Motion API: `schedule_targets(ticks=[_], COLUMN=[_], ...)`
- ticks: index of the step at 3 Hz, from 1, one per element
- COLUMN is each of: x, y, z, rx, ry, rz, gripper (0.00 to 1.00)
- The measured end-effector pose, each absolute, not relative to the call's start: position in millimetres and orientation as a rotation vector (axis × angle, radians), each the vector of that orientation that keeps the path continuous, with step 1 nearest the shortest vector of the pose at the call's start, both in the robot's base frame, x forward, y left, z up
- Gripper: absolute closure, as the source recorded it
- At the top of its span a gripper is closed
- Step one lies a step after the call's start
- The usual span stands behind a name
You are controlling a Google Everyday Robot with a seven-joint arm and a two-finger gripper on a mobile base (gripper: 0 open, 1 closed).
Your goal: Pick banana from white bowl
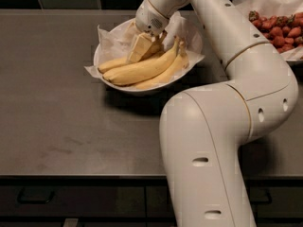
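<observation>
While the robot's thick cream-coloured arm (pixel 222 126) bends up from the near edge and reaches across the dark grey counter (pixel 57 117), its tan two-finger gripper (pixel 146 45) is lowered into the wide, shallow round white bowl (pixel 142 90), over the rear half of it. Whether the jaws are parted or closed on anything cannot be told, because they sit tight against the fruit.

Directly beneath the jaws lies the slim, curved single yellow banana (pixel 113 64). It rests in the bowl at the back of the fruit, and its free end runs out from under the jaws toward the bowl's left rim. Just in front of the jaws, nearer the camera, two thicker yellow bananas (pixel 147 69) lie side by side, touching the slim one, with their stems meeting just right of the jaws. Crumpled white paper lining (pixel 113 39) rises behind and to both sides of the jaws.

Well to the right of the jaws, past the arm, a second white bowl of red strawberries (pixel 279 30) sits at the counter's far corner.
</observation>
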State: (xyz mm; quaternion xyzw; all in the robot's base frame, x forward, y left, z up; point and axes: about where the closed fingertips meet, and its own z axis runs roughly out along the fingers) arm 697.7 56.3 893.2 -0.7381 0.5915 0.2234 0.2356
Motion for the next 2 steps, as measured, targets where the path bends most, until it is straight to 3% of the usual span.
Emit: schedule_targets(ticks=[2], x=[697.3], y=[58.2], z=[892.8], rx=[-2.027], ry=[1.618], rz=[0.618], gripper=[0.68])
